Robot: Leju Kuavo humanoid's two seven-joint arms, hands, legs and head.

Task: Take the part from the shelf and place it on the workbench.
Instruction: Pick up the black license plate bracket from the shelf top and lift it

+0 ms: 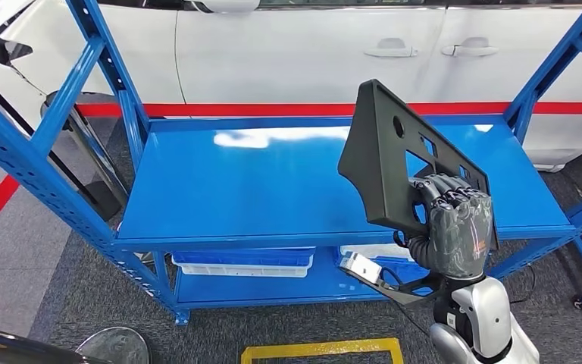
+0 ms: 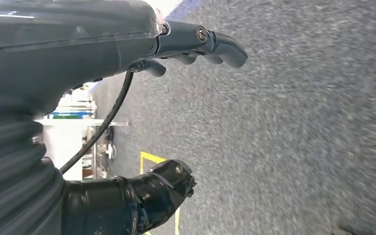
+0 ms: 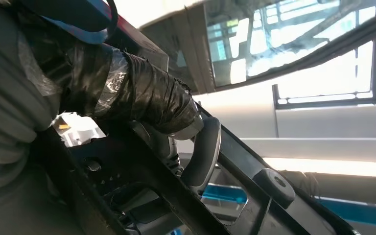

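Note:
The part is a flat black plastic panel (image 1: 386,155) with a round hole and several rectangular cut-outs. It stands tilted on edge above the right half of the blue shelf's top level (image 1: 258,182). My right hand (image 1: 455,227) grips its lower right end, fingers wrapped round the edge. In the right wrist view the taped thumb (image 3: 142,100) and a grey finger (image 3: 203,152) clamp the dark panel (image 3: 142,181). My left hand (image 2: 142,127) hangs over grey carpet, fingers (image 2: 215,46) and thumb apart, holding nothing.
A white car (image 1: 311,45) stands right behind the shelf, past a red barrier belt (image 1: 273,109). Blue uprights (image 1: 114,68) frame both shelf ends. On the lower level lie a blue-and-white bin (image 1: 242,262) and a white part. A yellow floor marking (image 1: 322,350) lies near my feet.

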